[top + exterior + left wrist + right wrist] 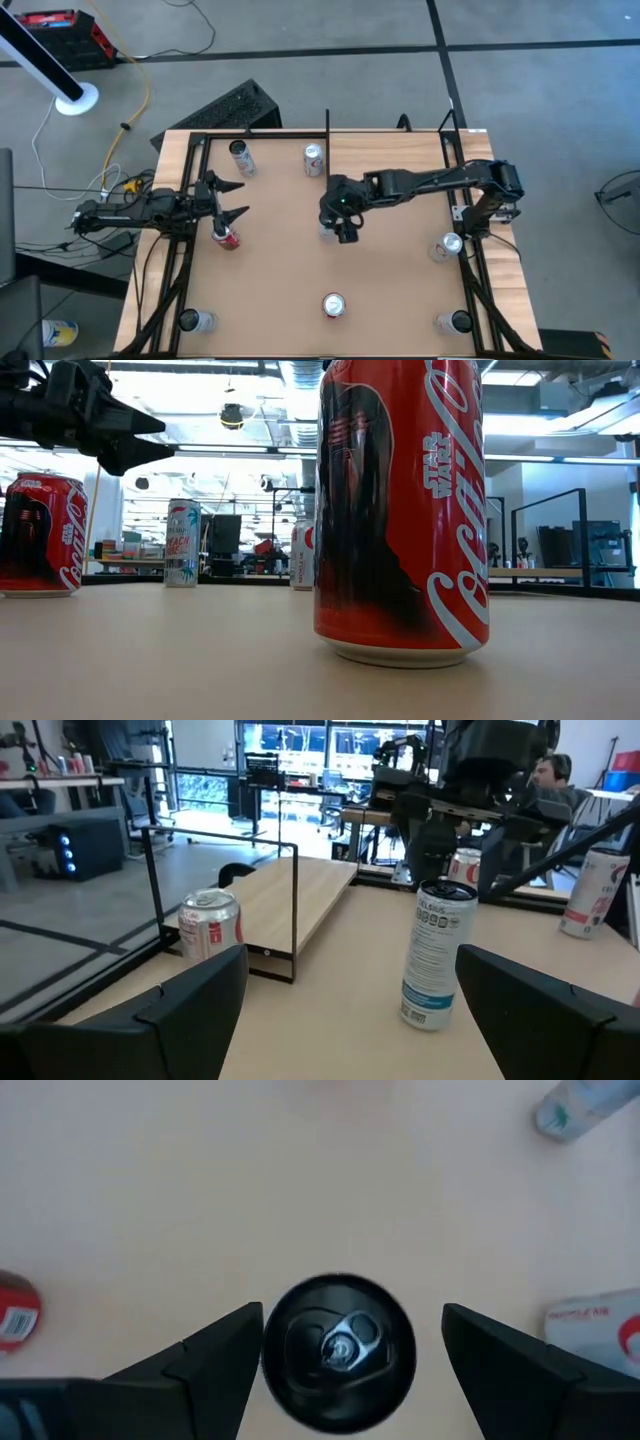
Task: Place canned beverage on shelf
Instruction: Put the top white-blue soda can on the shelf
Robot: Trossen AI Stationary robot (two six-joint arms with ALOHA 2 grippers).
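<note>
Right hand (340, 1350): fingers spread, poised directly above the black-topped can (338, 1352) mid-worktop (280, 290), straddling without touching. Your step: approach before grasp; next, descend and close on it. Left hand (228, 200): spread, waiting beside a red cola can (227, 236). Shelf (300, 900): far edge, well apart.

Floor: grey concrete (300, 40) with dark seams, top of the high view.
Cables: yellow and white leads (130, 110) at upper left.
Ceiling: bright strip lights (240, 452).
Furniture: desks with monitors (290, 745) behind.
</note>
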